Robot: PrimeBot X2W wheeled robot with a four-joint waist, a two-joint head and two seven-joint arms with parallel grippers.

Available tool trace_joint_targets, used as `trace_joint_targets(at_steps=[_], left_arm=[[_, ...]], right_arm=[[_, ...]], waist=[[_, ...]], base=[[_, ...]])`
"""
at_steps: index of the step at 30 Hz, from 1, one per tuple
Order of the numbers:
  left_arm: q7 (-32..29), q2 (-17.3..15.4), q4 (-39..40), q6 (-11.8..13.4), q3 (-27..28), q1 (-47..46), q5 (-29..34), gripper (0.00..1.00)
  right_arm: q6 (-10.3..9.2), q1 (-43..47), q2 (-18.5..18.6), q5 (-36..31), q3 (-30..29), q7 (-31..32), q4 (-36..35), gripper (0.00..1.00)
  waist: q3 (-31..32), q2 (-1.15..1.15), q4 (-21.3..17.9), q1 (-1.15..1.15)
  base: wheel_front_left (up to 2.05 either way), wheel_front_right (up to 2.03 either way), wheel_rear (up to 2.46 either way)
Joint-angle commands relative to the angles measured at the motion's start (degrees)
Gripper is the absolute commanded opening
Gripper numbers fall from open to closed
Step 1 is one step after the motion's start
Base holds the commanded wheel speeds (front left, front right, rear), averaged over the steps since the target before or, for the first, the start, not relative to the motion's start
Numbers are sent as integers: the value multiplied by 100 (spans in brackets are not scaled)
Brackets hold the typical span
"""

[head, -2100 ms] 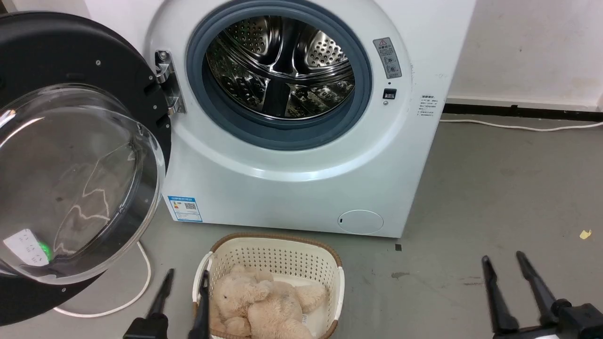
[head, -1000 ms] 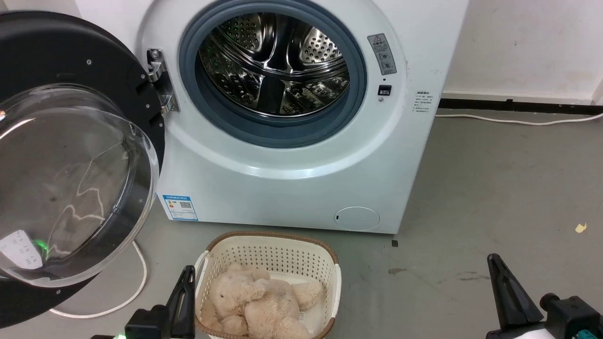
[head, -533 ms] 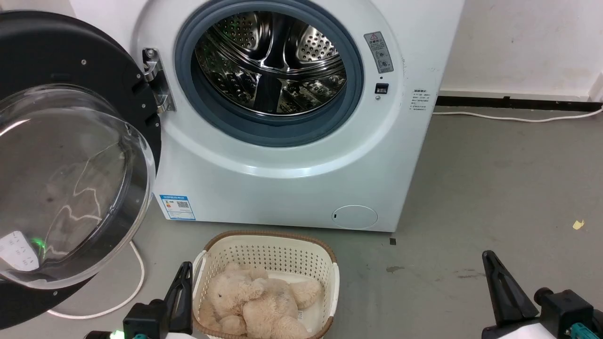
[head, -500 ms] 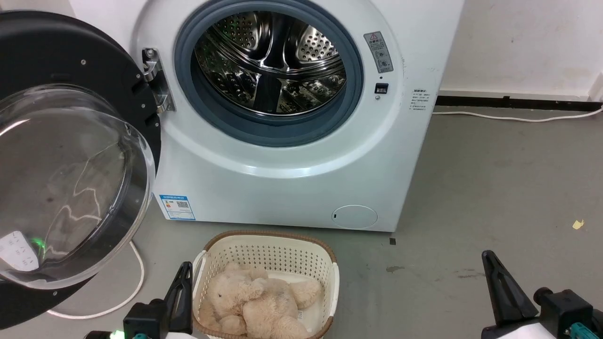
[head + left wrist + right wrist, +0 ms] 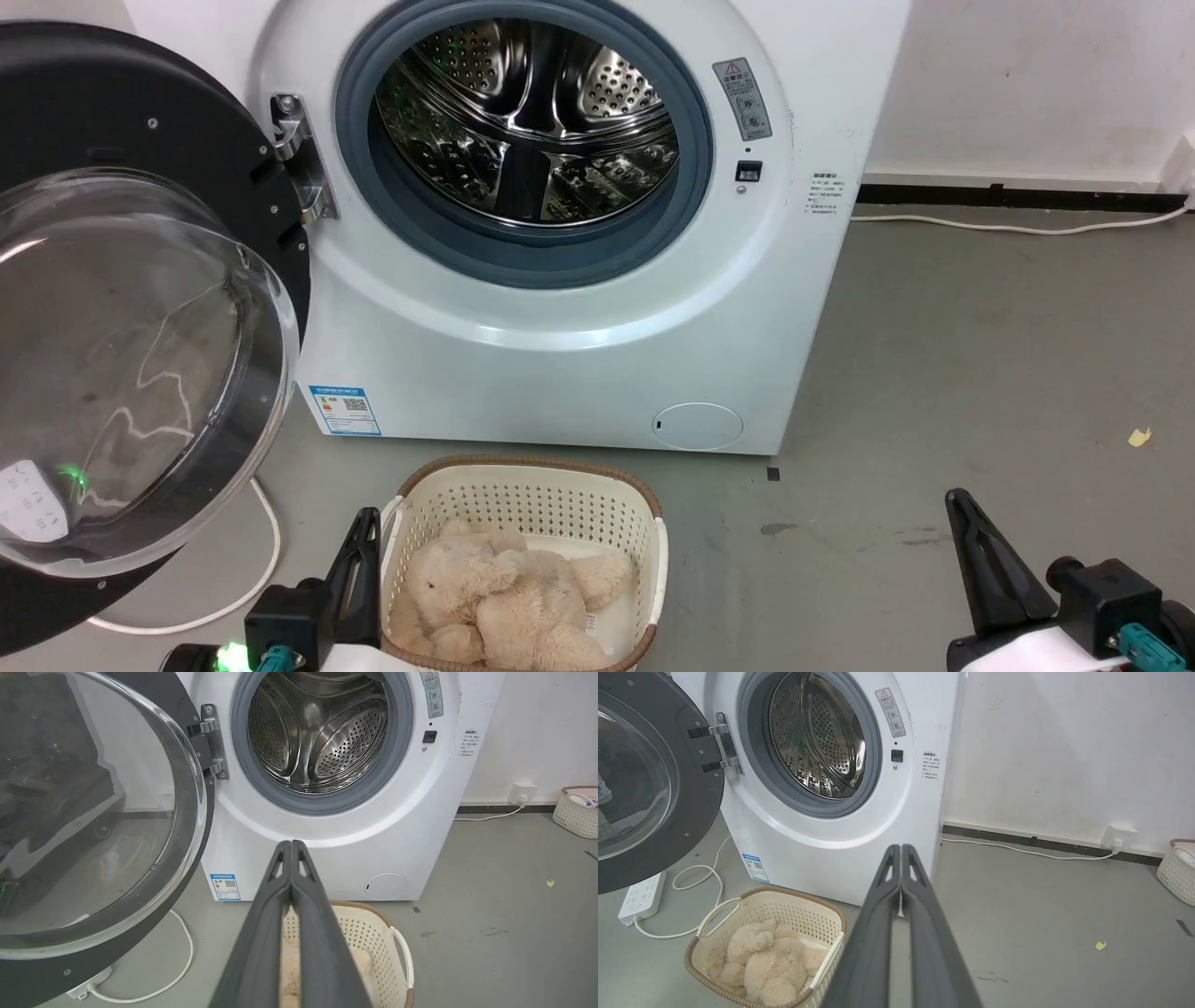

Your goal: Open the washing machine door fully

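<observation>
While the door (image 5: 140,327) stands wide open on its hinge (image 5: 299,159), it lies up and left of the left gripper (image 5: 366,523) | that gripper nearer, not touching | right gripper (image 5: 957,504) well apart, far right | both grippers pressed together, empty

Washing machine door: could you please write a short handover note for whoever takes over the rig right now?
Left gripper: shut, empty, low by the left rim of the basket, not touching the door.
Right gripper: shut, empty, over the floor to the right of the machine.
Door: swung wide on its left hinge, glass bowl facing the robot; the drum is uncovered.
The basket, holding a soft toy, sits in front of the washing machine.
Done: the door looks fully open.
Left: probably nothing but a check.
</observation>
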State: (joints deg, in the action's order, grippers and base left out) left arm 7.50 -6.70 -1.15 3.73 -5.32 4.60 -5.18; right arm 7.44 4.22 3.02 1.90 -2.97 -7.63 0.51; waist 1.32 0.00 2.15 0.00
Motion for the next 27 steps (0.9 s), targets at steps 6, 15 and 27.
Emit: trace_joint_targets(at_steps=[6, 15, 27], left_arm=[[-93, 43, 33, -76, 68, -130, 80, 0], [-240, 119, 52, -142, 172, -204, 178, 0], [-375, 189, 68, -204, 267, -272, 268, 0]], right_arm=[[2, -106, -7, -52, 43, 81, -21, 0], [3, -177, -9, -83, 100, 234, -28, 0], [3, -242, -10, -111, 152, 375, -34, 0]], waist=[[-13, 0, -21, 0], [-40, 0, -64, 0], [-64, 0, -104, 0]], base=[[0, 0, 0], [0, 0, 0], [0, 0, 0]])
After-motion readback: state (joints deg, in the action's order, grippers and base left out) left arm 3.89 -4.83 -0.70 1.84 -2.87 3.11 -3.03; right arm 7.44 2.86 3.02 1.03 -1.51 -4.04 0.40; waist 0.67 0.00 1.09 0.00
